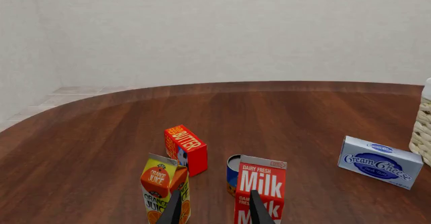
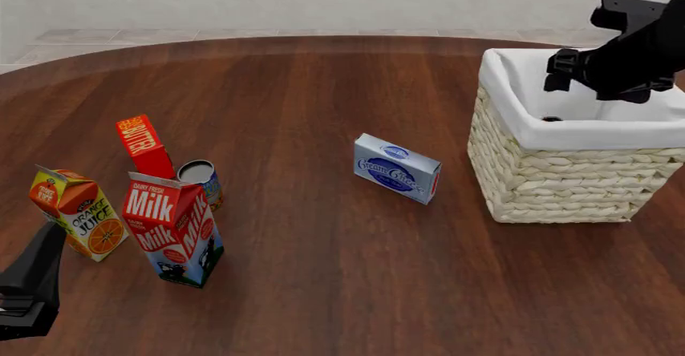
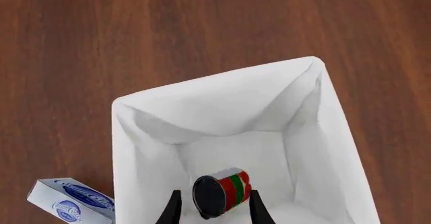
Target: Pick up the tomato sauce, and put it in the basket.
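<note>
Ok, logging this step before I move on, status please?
Right end effector open above basket. Tomato sauce lying on its side inside, released. Left end effector open, idle by milk carton. Nothing obstructing.

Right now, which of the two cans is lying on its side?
The tomato sauce, red and green, lies tipped over inside the basket. The other can, with the bluish label, stands upright behind the milk carton.

Red/green tomato sauce [image 3: 225, 191], white-lined straw basket [image 2: 557, 175].

Tomato sauce [image 3: 221, 192] inside basket [image 3: 222, 103]
</note>
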Motion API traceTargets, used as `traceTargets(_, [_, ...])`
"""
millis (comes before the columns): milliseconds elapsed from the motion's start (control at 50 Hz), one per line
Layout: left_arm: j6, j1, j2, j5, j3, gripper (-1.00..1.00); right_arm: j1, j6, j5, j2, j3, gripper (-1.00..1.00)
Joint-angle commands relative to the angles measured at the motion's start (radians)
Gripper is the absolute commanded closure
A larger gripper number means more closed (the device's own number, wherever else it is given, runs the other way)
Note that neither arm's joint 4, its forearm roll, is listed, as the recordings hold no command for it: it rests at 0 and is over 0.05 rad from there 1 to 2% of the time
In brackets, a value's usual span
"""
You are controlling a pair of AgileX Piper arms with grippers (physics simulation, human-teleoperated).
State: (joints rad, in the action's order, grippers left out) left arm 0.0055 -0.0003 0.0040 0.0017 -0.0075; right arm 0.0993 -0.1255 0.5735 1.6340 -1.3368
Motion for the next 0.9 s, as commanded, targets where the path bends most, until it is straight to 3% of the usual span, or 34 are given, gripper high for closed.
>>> traceTargets(20, [0.0,0.0,0.0,0.0,0.0,-1.0,0.011,-0.001,-0.005,0.002,-0.005,-1.0])
traceTargets(500, [0.0,0.0,0.0,0.0,0.0,-1.0,-0.007,-0.006,0.022,-0.053,-0.011,-1.0])
traceTargets(900, [0.0,0.0,0.0,0.0,0.0,-1.0,-0.047,-0.015,0.135,-0.3,0.051,-1.0])
